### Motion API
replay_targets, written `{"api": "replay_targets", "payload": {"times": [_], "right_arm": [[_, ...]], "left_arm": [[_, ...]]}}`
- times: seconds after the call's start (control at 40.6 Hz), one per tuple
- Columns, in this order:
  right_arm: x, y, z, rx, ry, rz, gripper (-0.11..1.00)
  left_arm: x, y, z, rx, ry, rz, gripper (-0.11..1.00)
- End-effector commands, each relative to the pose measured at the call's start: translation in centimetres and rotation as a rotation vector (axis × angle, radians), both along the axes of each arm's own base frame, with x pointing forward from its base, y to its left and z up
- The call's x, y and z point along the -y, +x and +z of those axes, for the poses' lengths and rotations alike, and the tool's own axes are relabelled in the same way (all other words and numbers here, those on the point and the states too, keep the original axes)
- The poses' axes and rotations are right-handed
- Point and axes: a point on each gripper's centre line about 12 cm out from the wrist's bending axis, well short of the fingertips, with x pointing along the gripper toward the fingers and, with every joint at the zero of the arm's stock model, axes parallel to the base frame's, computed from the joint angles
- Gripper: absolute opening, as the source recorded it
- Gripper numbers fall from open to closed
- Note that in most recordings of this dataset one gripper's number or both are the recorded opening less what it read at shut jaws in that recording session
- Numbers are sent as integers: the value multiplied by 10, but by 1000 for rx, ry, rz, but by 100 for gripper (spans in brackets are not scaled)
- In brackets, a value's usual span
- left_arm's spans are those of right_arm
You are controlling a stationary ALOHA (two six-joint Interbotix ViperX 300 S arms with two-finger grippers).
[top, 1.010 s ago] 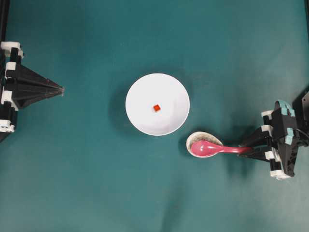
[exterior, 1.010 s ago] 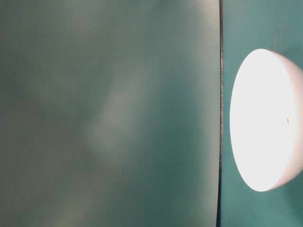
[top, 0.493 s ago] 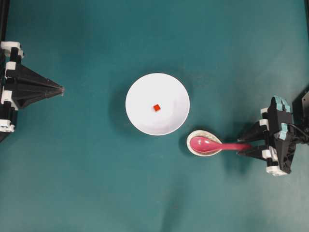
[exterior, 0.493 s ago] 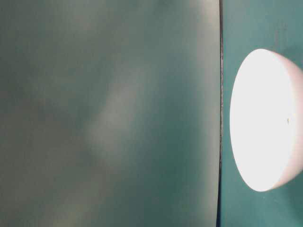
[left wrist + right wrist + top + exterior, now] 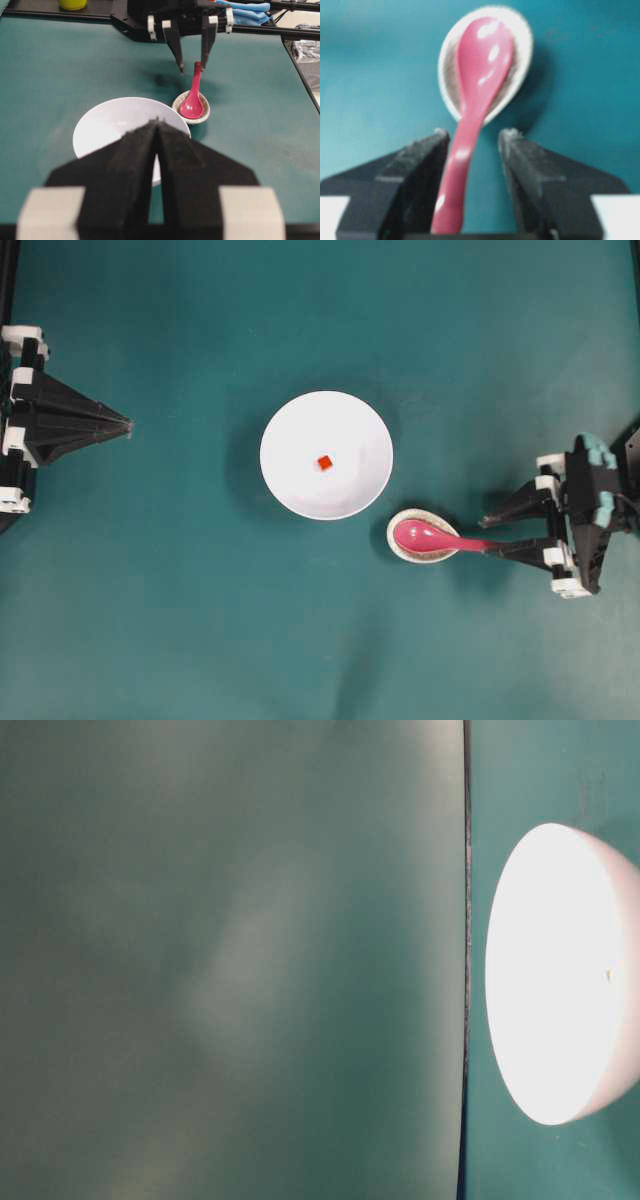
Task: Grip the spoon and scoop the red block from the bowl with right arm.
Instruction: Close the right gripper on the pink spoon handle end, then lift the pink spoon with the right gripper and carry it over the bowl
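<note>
1. You have a teal table covering (image 5: pixel 200 620) spread across the whole work surface; it shows faint creases and a few dark smudges.
2. You will find a small speckled grey oval dish (image 5: pixel 412 552) just beside the lower right of the large white dish, upright on the covering.
3. At the far edge in the left wrist view you have a yellow object (image 5: pixel 73 4), cut off by the frame; what it is cannot be told.
4. Blue cloth (image 5: pixel 247 7) lies bunched at that same far edge.
5. A black frame rail (image 5: pixel 50 11) borders that edge.
</note>
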Motion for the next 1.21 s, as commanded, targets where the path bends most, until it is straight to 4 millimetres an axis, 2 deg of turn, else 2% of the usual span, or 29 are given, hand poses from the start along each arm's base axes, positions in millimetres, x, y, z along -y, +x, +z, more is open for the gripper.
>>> {"api": "replay_targets", "payload": {"times": [0.0, 0.172, 0.443, 0.764, 1.182], "right_arm": [[-1, -2, 6, 64, 5, -17, 52], [-11, -7, -1, 55, 3, -27, 52], [-37, -1, -20, 22, -17, -86, 52], [-32, -1, -30, 44, -80, -124, 51], [-30, -2, -30, 49, -95, -122, 42]], "left_arm": [[0, 3, 10, 17, 2, 1, 0], [0, 3, 6, -9, -17, 3, 0], [0, 2, 2, -46, -38, 6, 0], [0, 2, 1, -51, -35, 6, 0], [0, 2, 1, -51, -35, 6, 0]]}}
